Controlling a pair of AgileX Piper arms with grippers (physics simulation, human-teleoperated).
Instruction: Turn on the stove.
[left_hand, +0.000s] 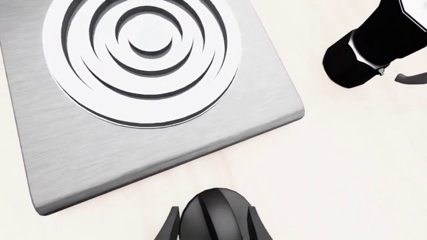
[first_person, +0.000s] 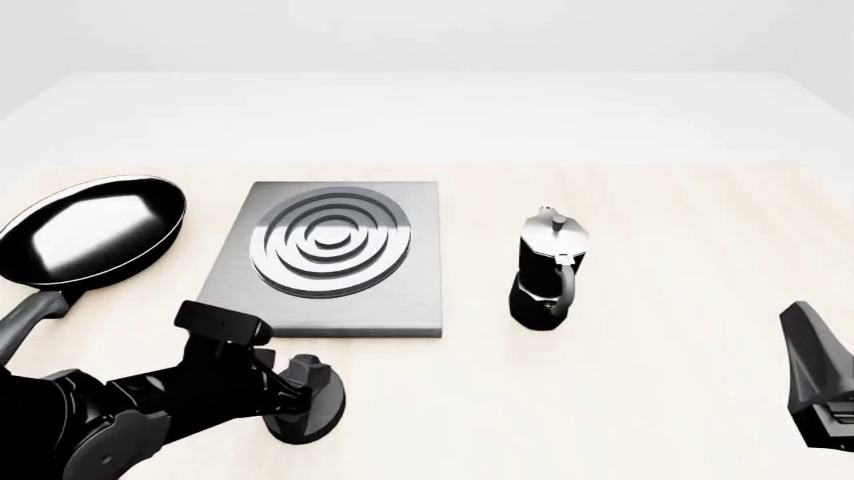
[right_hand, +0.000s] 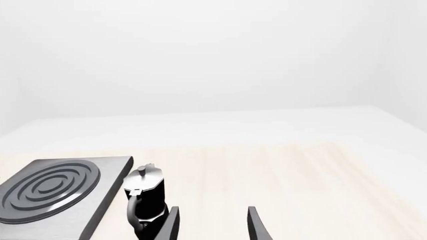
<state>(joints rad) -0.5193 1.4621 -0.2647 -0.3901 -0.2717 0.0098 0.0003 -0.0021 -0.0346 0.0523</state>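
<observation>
Left wrist view: grey brushed-metal stove (left_hand: 167, 135) filling the upper left and centre of the frame, turned at an angle, its round burner (left_hand: 143, 55) of pale concentric rings cut off by the top edge. Below the stove's near edge, at bottom centre, a black oval knob (left_hand: 213, 215) with a central ridge, flanked closely on both sides by the dark fingers (left_hand: 172, 227) of the left gripper (left_hand: 213, 227); whether the fingers press the knob cannot be told here. At upper right, part of a black moka pot (left_hand: 370, 47) on the pale wooden table (left_hand: 347, 170).

Front view: stove (first_person: 387, 300) lying flat left of centre, burner rings on its upper half. Black frying pan (first_person: 94, 230) at far left, just beside the stove, handle running to the lower left edge. Moka pot (first_person: 547, 270) standing upright right of centre, silver top over black base, apart from the stove. Left gripper (first_person: 304, 400) at lower left, low over the knob (first_person: 300, 425) near the stove's front edge; knob mostly hidden, grip not clear. Right gripper (first_person: 821, 375) at the lower right edge, only partly in frame.

Right wrist view: two dark fingertips (right_hand: 170, 225) of the right gripper (right_hand: 212, 225) at bottom centre, spread apart with bare table between them. Stove (right_hand: 60, 192) at lower left, moka pot (right_hand: 145, 197) just beside its right edge
</observation>
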